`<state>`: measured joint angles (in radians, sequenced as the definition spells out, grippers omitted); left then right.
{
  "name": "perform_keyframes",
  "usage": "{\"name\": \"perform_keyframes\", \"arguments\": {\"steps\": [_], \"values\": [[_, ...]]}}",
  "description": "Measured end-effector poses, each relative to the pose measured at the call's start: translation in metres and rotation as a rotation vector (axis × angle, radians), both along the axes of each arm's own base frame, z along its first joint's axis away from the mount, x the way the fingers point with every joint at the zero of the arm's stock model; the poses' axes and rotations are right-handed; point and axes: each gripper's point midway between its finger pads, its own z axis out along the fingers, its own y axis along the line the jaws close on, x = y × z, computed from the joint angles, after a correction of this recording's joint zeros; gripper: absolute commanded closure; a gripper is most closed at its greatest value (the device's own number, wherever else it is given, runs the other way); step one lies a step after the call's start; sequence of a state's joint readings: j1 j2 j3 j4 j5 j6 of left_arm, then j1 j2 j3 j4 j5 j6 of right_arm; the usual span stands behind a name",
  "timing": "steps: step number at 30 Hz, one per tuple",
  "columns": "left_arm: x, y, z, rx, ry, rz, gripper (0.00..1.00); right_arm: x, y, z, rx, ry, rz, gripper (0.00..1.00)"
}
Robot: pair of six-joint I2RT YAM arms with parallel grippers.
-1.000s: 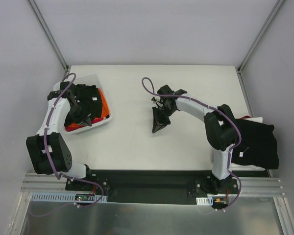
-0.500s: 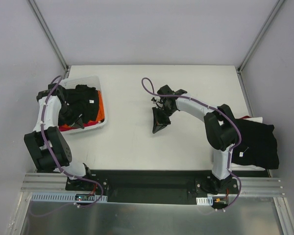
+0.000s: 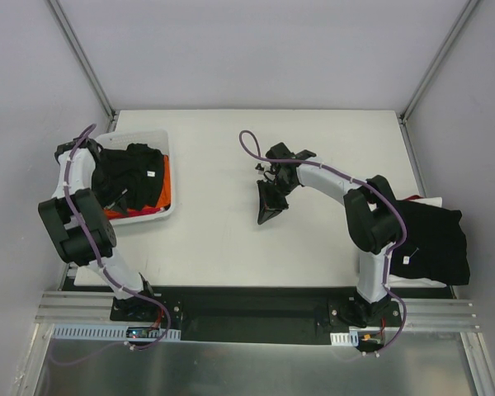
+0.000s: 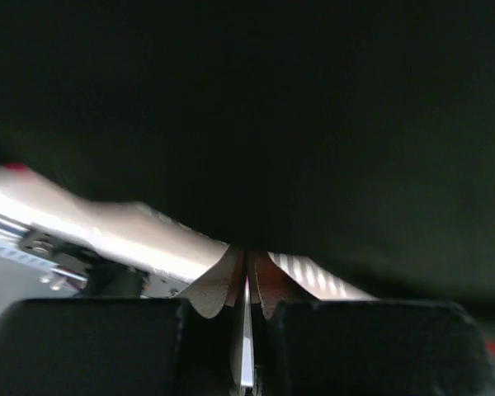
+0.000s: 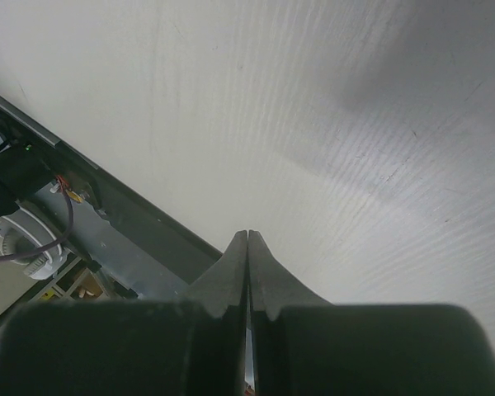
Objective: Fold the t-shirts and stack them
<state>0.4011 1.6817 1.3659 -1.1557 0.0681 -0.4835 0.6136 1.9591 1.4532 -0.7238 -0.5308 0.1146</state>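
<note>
The t-shirts (image 3: 138, 167), soft crumpled cloth and mostly black, are heaped in the white plastic lattice basket (image 3: 160, 134) in the top view. Orange-red cloth (image 3: 168, 190) shows at the heap's right and near edges. Well to the right of the basket, across the matte white table (image 3: 223, 247), a flat folded pile of black t-shirts (image 3: 433, 239) sits at the table's right edge, with something white and flat (image 3: 427, 200) showing behind it. The white left arm (image 3: 76, 165), wrapped by a purple cable, bends over the basket's left side, and its fingers are lost against the black cloth. The right gripper (image 3: 264, 218) points down at bare table to the right of the basket, jaws together. Plain grey walls with slanted metal posts close in the space, and a black-and-aluminium rail (image 3: 247, 301) runs along the near edge.

In the left wrist view, dark smooth cloth fills most of the picture. The left gripper (image 4: 247, 276) has its tapered fingers pressed together at the cloth's lower edge; whether a fold is pinched between them cannot be told. A pale blurred band (image 4: 124, 227) slants below the cloth.

In the right wrist view, the right gripper's fingers meet with nothing between them, just above the finely ribbed white tabletop. The dark rail and some cabling lie at lower left.
</note>
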Motion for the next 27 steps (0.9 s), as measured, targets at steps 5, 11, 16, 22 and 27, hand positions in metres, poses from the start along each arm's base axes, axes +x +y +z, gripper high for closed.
{"name": "perform_keyframes", "arguments": {"steps": [5,11,16,22,27], "values": [[0.016,0.021,-0.030,0.031,0.082,-0.002,1.00,0.000,0.000,0.000,0.000,0.000,-0.001,0.99],[0.042,0.038,-0.029,0.063,0.089,-0.010,1.00,0.001,-0.002,0.000,-0.002,0.003,-0.006,0.99],[0.058,0.041,-0.024,0.107,0.040,-0.029,1.00,0.001,-0.003,0.000,-0.005,0.006,-0.008,0.99],[0.060,0.041,-0.025,0.133,0.049,-0.049,1.00,0.001,-0.003,0.000,-0.004,0.007,-0.008,0.99],[0.069,0.046,-0.029,0.135,0.069,-0.050,1.00,0.001,-0.003,0.000,-0.001,0.009,-0.008,0.99]]}}
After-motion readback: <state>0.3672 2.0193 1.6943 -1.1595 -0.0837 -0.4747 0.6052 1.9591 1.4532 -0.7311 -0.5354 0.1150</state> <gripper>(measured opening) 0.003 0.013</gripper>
